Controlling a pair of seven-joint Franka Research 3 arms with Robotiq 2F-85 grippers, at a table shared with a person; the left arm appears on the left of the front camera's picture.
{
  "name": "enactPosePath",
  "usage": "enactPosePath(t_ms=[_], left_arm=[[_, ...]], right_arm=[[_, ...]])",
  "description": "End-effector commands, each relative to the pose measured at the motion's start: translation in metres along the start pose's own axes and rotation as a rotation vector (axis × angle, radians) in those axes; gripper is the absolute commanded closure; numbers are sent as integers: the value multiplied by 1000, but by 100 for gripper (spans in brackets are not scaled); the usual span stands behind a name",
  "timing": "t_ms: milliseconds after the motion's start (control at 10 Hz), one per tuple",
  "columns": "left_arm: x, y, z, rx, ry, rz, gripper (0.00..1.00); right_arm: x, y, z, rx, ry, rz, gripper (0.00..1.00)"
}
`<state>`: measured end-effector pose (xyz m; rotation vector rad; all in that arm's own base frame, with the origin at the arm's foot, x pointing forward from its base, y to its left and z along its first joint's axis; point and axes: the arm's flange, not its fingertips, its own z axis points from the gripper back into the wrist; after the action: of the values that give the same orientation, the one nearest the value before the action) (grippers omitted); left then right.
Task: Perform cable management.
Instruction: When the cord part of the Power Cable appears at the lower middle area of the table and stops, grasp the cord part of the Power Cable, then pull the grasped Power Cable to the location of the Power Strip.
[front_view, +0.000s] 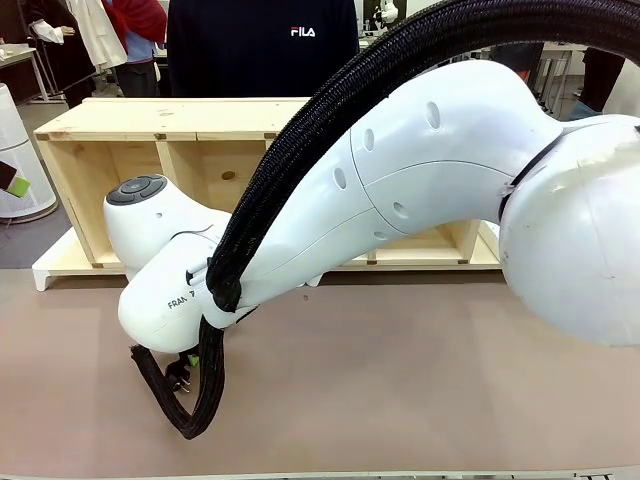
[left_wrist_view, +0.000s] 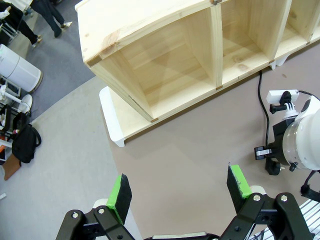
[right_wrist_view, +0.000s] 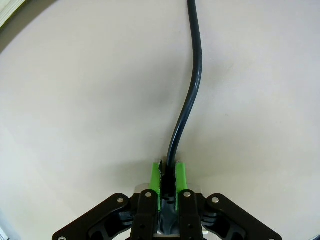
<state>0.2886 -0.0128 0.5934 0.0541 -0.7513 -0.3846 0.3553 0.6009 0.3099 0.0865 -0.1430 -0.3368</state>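
The right gripper (right_wrist_view: 169, 176) clamps tight on the cable (right_wrist_view: 193, 85), low over the table (right_wrist_view: 75, 100); the left gripper (left_wrist_view: 179, 189) hangs spread wide, holding nothing.

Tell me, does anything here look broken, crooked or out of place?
Nothing much: the right gripper pinches the cable, which curves smoothly over the table, unkinked. One green pad looks slightly ragged at its tip.

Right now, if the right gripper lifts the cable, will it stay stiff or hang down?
Probably floppy: the cable bends in a soft curve over the table. Likely light, being thin. The shut right gripper pinches it narrowly, so it may slide.
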Motion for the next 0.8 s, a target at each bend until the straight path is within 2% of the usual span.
enactPosePath(t_ms=[0,700], left_arm=[[0,1,0,2,0,1,0],[0,1,0,2,0,1,0]], right_arm=[[0,0,0,-2,0,-2,100],[0,0,0,-2,0,-2,100]])
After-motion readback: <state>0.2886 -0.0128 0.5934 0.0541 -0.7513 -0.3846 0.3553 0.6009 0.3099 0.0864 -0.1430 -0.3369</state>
